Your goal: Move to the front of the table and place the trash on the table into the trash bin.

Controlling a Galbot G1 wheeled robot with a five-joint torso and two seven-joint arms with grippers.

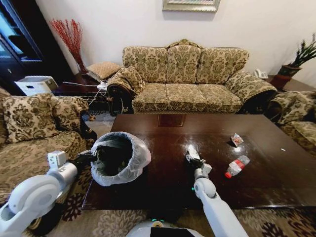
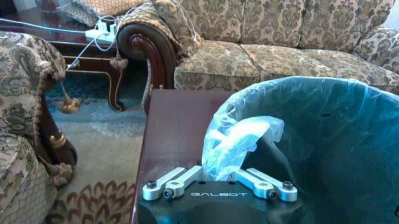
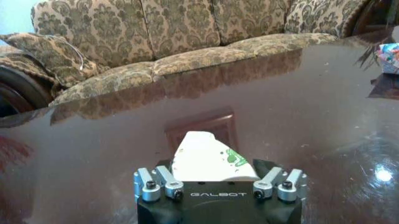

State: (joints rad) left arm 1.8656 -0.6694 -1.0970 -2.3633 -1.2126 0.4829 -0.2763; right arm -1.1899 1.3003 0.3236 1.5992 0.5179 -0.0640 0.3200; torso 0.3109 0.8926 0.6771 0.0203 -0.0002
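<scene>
- My right gripper (image 1: 190, 154) sits over the middle of the table (image 1: 163, 187), and a white scrap with a green mark (image 3: 209, 158) is between its fingers.
- That scrap fills the gap between the jaws in the right wrist view; they stand wide, still closing on it.
- To this gripper's right on the table lie a bottle (image 1: 237, 166) with a red cap and, farther back, a red-white wrapper (image 1: 237, 139), both well apart from it.
- The bin (image 1: 118, 159) stands at the table's left end, left of the right gripper.
- My left gripper (image 2: 218, 179) is at the bin's left rim, clamped on a fold of its bag (image 2: 237, 140).
</scene>
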